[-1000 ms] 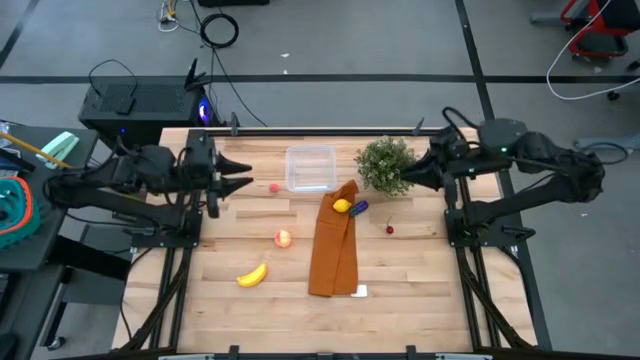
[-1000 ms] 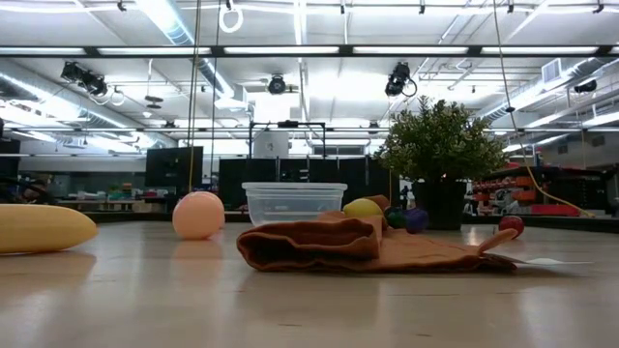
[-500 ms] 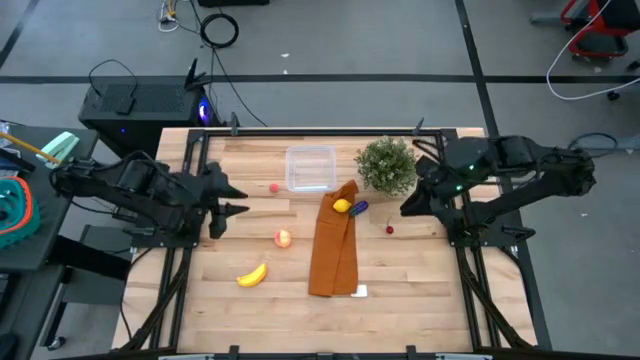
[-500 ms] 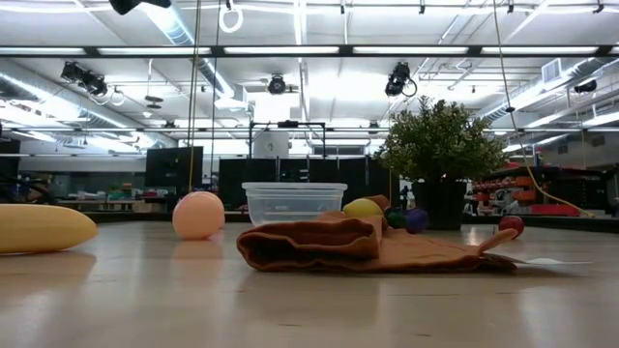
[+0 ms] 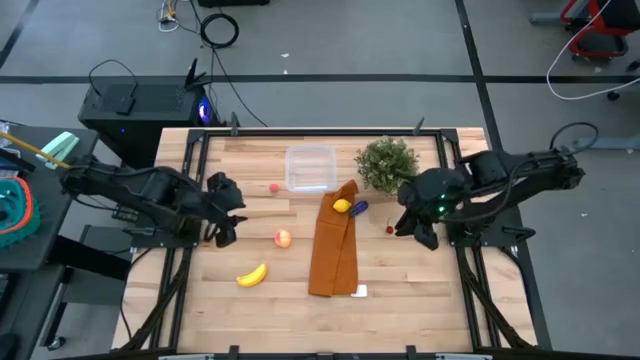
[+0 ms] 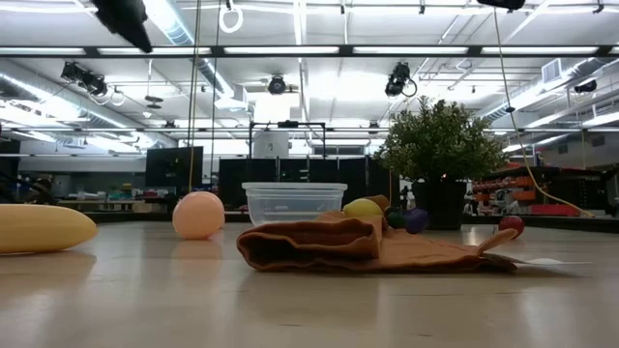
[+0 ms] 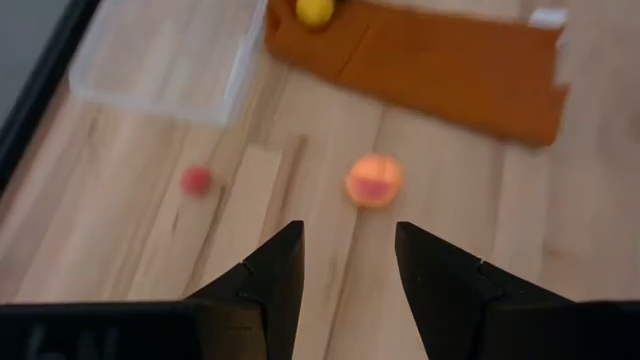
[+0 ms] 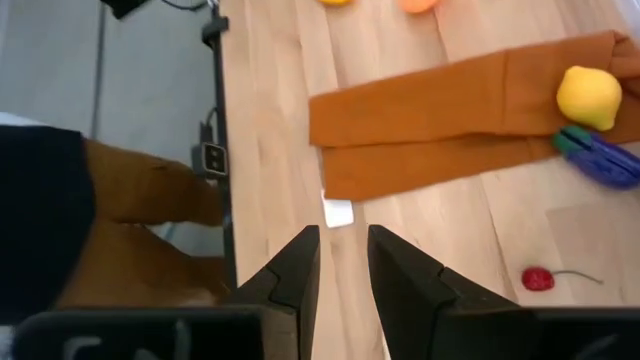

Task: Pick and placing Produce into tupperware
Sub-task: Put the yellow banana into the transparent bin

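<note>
The clear tupperware (image 5: 311,167) stands open-topped near the far edge, also in the low view (image 6: 294,203) and left wrist view (image 7: 160,60). On the wood lie a yellow banana (image 5: 252,274), a red-orange round fruit (image 5: 283,238) (image 7: 374,180), a small red piece (image 5: 274,187) (image 7: 196,180) and a stemmed red piece (image 5: 389,229) (image 8: 538,278). The lemon (image 5: 342,206) (image 8: 588,95) and the purple piece (image 5: 359,207) (image 8: 600,155) rest at the orange cloth's far end. My left gripper (image 5: 226,225) (image 7: 348,270) hangs open left of the round fruit. My right gripper (image 5: 420,235) (image 8: 343,265) hangs open right of the stemmed red piece.
A long orange-brown cloth (image 5: 333,245) runs from the table's middle toward the near edge, with a white tag (image 8: 338,212) at its near end. A green potted plant (image 5: 386,165) stands right of the tupperware. A brown and dark shape (image 8: 130,230) shows beyond the table edge.
Both arms have swung from beside the tupperware and the plant toward the table's near edge, and their grippers have tipped from level to pointing down at the wood. The fruits, the cloth and the box have kept their places.
</note>
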Tool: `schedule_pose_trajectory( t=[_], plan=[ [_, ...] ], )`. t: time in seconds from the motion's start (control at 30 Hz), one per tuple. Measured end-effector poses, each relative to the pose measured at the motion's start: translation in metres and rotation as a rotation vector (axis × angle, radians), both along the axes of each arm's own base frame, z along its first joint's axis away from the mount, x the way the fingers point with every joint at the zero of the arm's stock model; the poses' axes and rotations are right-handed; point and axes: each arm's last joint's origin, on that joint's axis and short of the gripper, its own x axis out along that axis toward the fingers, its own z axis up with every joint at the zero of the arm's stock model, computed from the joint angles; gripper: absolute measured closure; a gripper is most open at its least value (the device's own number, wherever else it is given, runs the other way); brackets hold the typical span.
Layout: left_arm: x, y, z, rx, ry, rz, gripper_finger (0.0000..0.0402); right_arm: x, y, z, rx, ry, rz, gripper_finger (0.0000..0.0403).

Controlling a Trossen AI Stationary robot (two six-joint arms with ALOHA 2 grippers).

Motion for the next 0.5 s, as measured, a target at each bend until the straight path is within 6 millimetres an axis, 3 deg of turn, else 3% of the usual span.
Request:
schedule_pose_trajectory(
  t=[0.23,0.5],
  plan=[
    [0.015,-0.009,-0.016,-0.165,0.136,0.026,0.0234,0.005,-0.001,-0.011,-0.114,0.084,-0.093,0.0308],
    [0.034,-0.020,-0.036,-0.340,0.237,0.228,0.0234,0.007,-0.001,-0.015,-0.137,0.123,-0.160,0.0308]
  ],
)
